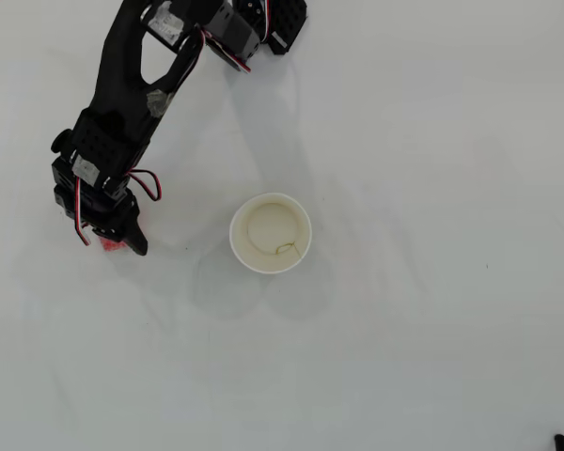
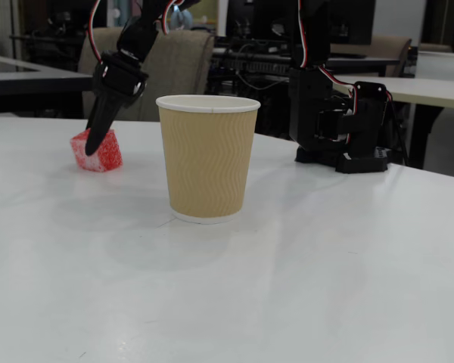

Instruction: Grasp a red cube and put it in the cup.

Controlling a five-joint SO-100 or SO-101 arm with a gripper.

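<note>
The red cube (image 2: 108,155) rests on the white table at the left of the fixed view. In the overhead view only a sliver of the red cube (image 1: 109,246) shows under the black gripper (image 1: 115,241). The gripper (image 2: 95,148) reaches down over the cube with its jaws on either side. One dark finger (image 2: 100,125) lies against the cube's front face and the other is hidden behind it. The cup (image 1: 271,232) stands upright and empty to the right of the cube. In the fixed view the cup (image 2: 208,159) has a tan ribbed wall and a white rim.
The arm's black base (image 2: 340,121) stands at the back of the table behind the cup, with red and white wires along the arm (image 1: 122,103). Chairs and desks stand beyond the table's far edge. A small dark object (image 1: 559,440) lies at the lower right corner.
</note>
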